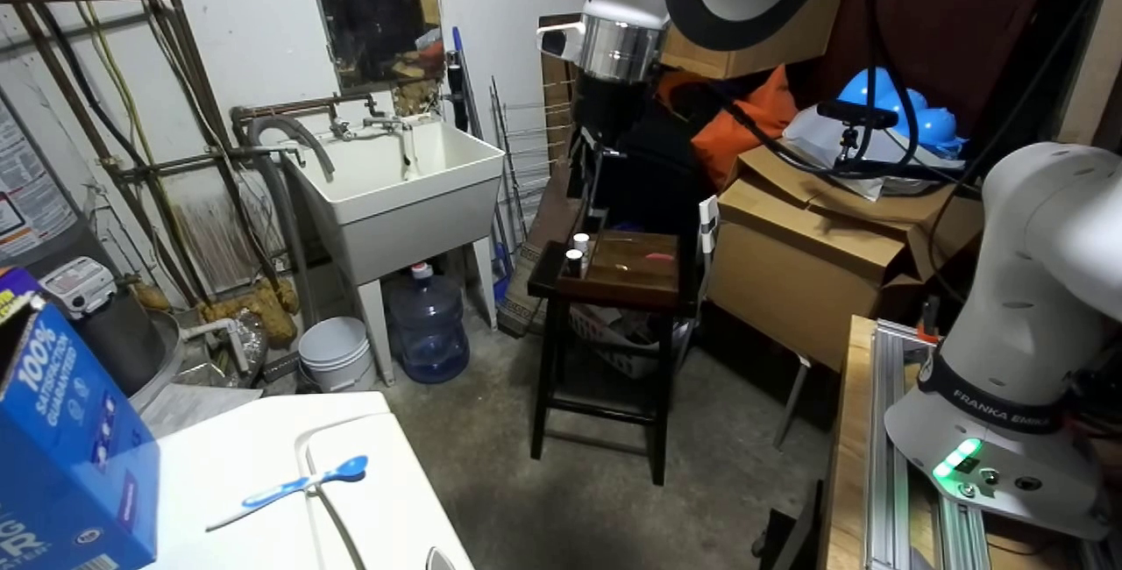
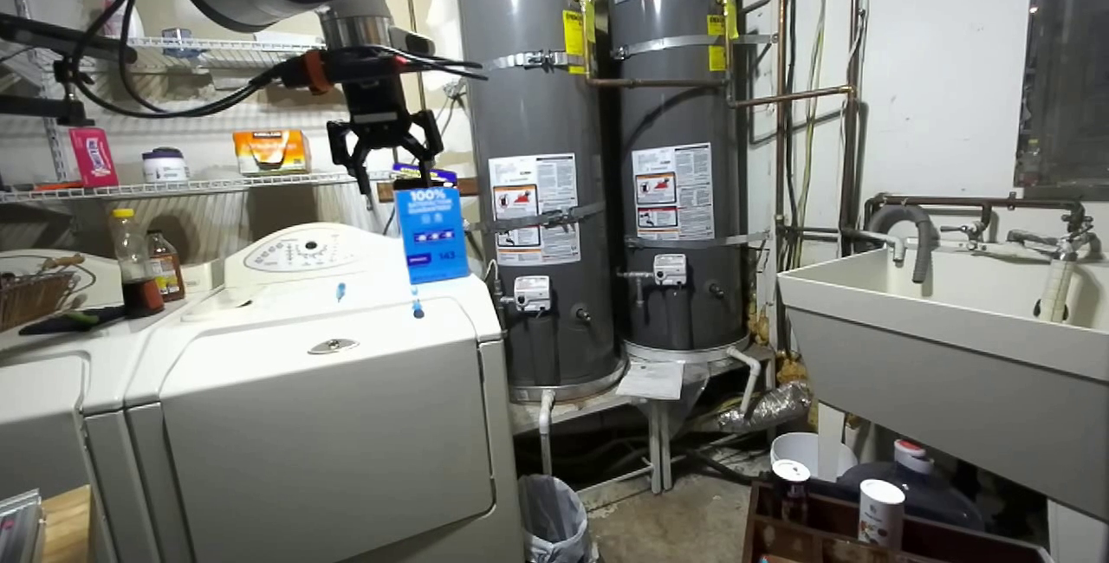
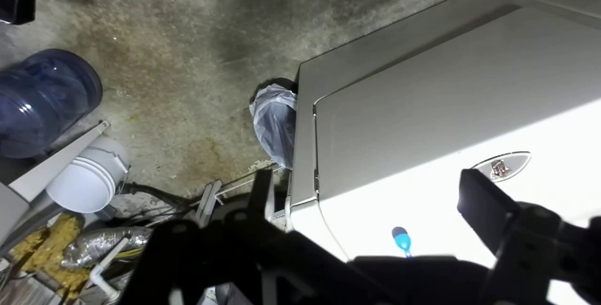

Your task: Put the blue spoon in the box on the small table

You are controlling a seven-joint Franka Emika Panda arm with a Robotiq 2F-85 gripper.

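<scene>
1. Hanging high, our jaws stand wide apart with nothing between them; in the wrist view they cover much of the blue spoon (image 3: 402,240), so we could grip it off-centre.
2. It lies on the white surface (image 1: 228,438) and looks thin: stopping high, we'd pinch air; going low, we'd hit the surface.
3. Near its handle (image 1: 276,495) stands the blue carton (image 1: 79,447), which jaws this wide might knock.
4. Across the floor (image 1: 491,430), the box (image 1: 618,293) sits on the small dark surface (image 1: 546,272); a swinging handle might catch the canisters (image 2: 881,514) inside.

Blue carton (image 1: 83,456) upright on white appliance (image 2: 329,442). Water jug (image 1: 429,329) under utility sink (image 1: 421,232), white bucket (image 1: 335,351) nearby.
</scene>
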